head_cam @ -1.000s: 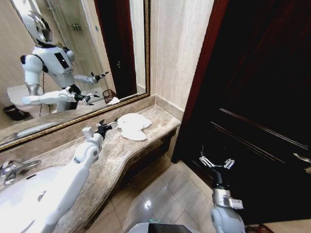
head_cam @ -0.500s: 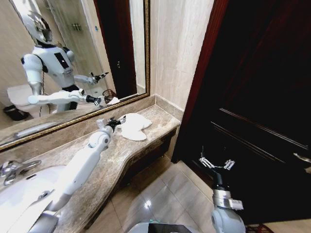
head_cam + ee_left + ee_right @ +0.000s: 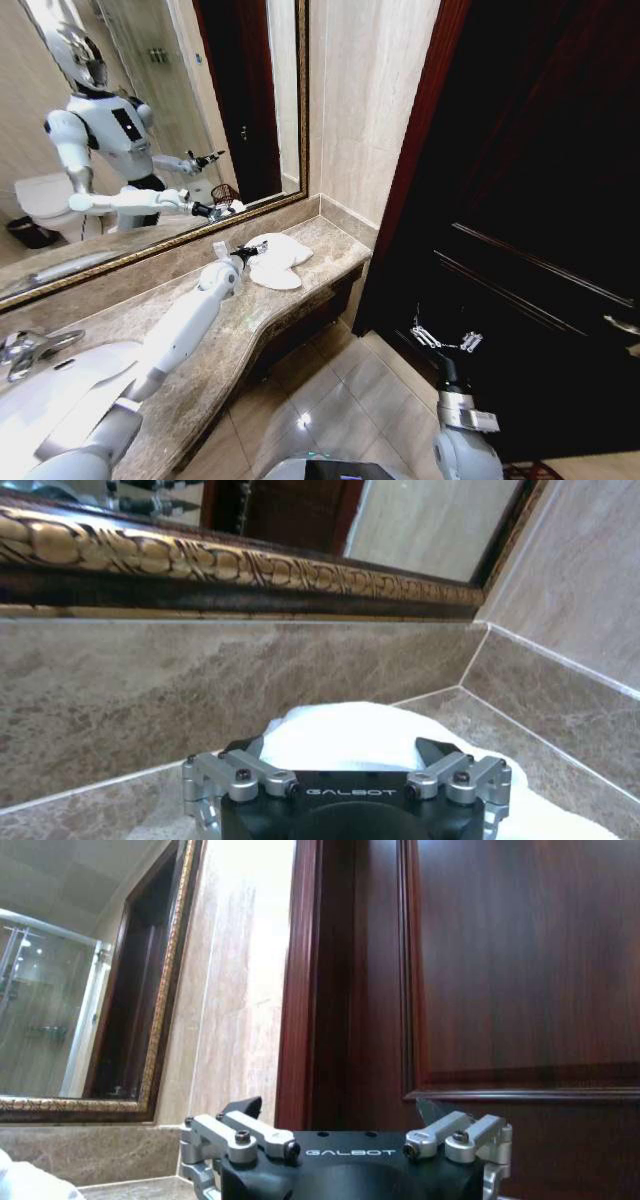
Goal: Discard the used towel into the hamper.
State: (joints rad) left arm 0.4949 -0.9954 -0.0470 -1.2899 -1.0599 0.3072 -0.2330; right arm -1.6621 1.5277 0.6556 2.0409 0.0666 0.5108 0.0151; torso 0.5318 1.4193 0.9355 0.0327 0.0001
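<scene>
My right gripper (image 3: 445,337) hangs low by the dark door (image 3: 540,200), jaws wide, empty. My left gripper (image 3: 249,254) is out over the marble counter (image 3: 215,340), fingers spread wide at the white towel's (image 3: 277,260) near edge. Towel lies by the corner under the mirror (image 3: 150,120).

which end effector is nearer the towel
Left. The left end effector is open at the edge of the towel on the counter; the right end effector hangs open by the door, well away.

Left gripper (image 3: 250,251) reaches far forward, fingers apart; right gripper (image 3: 445,338) hangs low, spread.
</scene>
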